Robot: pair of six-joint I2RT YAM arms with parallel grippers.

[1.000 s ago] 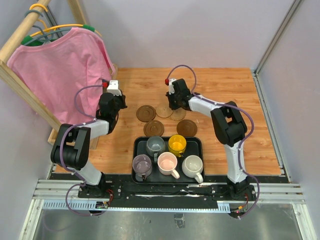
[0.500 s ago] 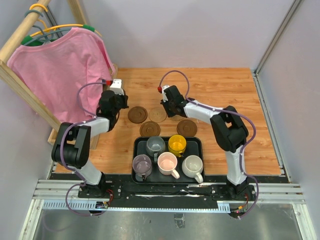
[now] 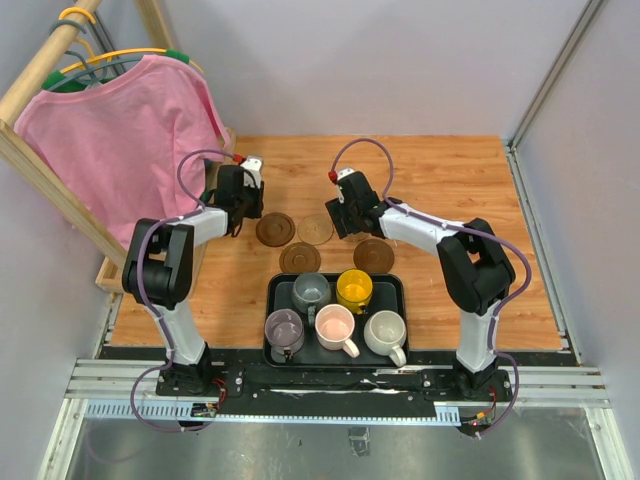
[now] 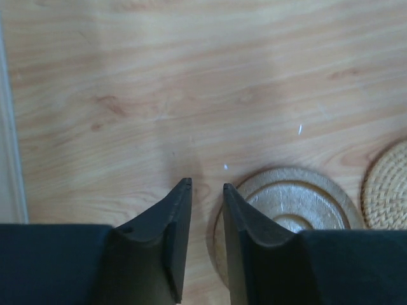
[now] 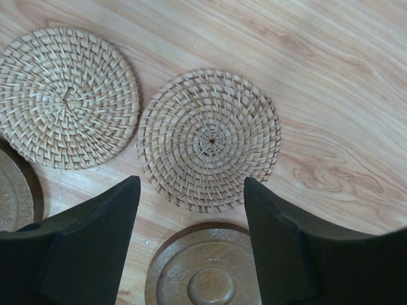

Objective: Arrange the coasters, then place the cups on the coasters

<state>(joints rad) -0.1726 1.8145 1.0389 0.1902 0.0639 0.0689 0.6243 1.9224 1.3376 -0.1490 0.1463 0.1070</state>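
Note:
Five coasters lie on the wooden table behind the tray: dark brown ones [image 3: 274,229] [image 3: 300,258] [image 3: 373,255], a tan woven one [image 3: 315,229], and a second tan one partly under my right gripper [image 3: 345,222]. That gripper [image 5: 191,183] stands open above a tan coaster [image 5: 210,136], with another tan coaster [image 5: 67,95] to its left and a dark brown coaster [image 5: 203,273] below. My left gripper [image 4: 205,186] [image 3: 252,212] is slightly open and holds nothing, at the left edge of a dark brown coaster [image 4: 299,197]. The cups stand in the tray: grey-blue [image 3: 311,291], yellow [image 3: 354,289], mauve [image 3: 284,329], pink [image 3: 335,326], off-white [image 3: 385,333].
The black tray [image 3: 393,287] sits at the near middle of the table. A pink shirt [image 3: 120,140] hangs from a wooden rack at the far left. Grey walls and a metal frame post [image 3: 535,220] bound the right side.
Both grippers have opened. The left dark brown coaster and the tan ones have shifted left. The left gripper has come down.

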